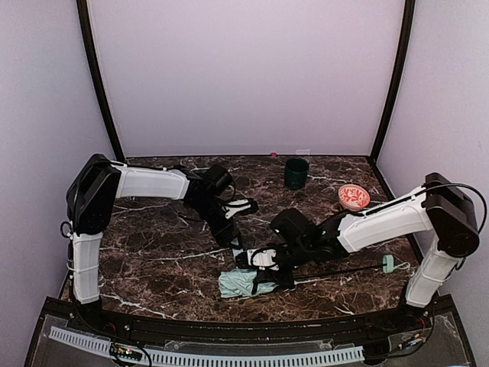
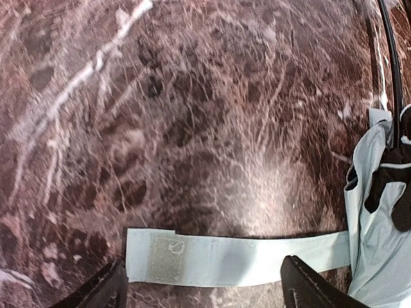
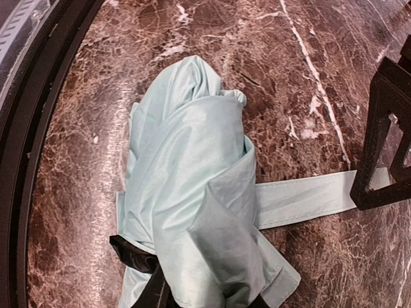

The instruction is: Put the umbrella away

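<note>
My right gripper (image 3: 207,299) was closed on the bundled canopy of the umbrella (image 3: 192,186), which lay collapsed on the table (image 1: 153,252) near the front edge, its shaft (image 1: 336,270) running off to the right towards the handle (image 1: 388,264). My left gripper (image 2: 205,292) hung wide open just over the closure strap (image 2: 257,258), one finger just off its free end and the other over the strap itself. The strap lay flat against the marble, so I judged the main risk was closing on nothing, or scraping the stone and pushing the strap away. If I did catch it and pulled hard, the loose folds could slide out of my right grip and the bundle could unroll. A twisted wrap would also leave the fastening patch (image 2: 168,251) facing the wrong way.
</note>
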`<state>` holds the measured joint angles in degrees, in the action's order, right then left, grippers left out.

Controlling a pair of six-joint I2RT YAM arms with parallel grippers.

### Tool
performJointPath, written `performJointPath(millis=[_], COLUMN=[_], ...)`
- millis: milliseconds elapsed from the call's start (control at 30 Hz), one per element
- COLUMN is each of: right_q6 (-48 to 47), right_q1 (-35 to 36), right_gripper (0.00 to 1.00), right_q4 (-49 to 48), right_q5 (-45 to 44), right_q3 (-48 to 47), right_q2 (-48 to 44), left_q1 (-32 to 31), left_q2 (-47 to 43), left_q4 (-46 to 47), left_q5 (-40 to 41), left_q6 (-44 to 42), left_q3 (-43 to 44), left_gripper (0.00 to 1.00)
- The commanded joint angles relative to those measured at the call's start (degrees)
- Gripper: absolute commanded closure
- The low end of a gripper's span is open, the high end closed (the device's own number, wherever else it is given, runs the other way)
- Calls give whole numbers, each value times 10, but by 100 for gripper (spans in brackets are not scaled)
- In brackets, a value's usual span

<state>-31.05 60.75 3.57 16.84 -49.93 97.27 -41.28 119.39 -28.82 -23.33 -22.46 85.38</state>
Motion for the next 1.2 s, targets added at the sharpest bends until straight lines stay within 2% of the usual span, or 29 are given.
performJointPath(millis=[0, 233, 367, 600, 667, 733, 867, 1100, 1167], right_q6=[-43, -36, -33, -18, -16, -15, -15, -15, -15], right_q1=[19, 19, 19, 19, 19, 19, 19, 19, 19], right_gripper=[100, 100, 100, 100, 100, 100, 100, 100, 100], right_q4=[108, 126, 127, 127, 133, 133, 129, 129, 130], right_q5=[24, 19, 14, 6, 2, 2, -5, -4, -6], right_q3=[2, -22, -22, -27, -32, -31, -29, -30, -31], right_q2=[21, 32, 32, 49, 56, 56, 51, 53, 53], left_q1=[9, -4, -5, -26, -45, -57, -60, -60, -60], left_q2=[-13, 8, 5, -9, -9, -9, -5, -10, -9], left_q4=[-51, -70, -100, -79, -73, -58, -66, -99, -95], left_q5=[-8, 64, 66, 123, 154, 174, 186, 229, 219], left_q6=[-5, 5, 5, 21, 23, 25, 44, 53, 49], left_q3=[10, 24, 22, 5, 1, -8, -25, -40, -41], left_gripper=[14, 21, 31, 34, 28, 27, 36, 36, 40])
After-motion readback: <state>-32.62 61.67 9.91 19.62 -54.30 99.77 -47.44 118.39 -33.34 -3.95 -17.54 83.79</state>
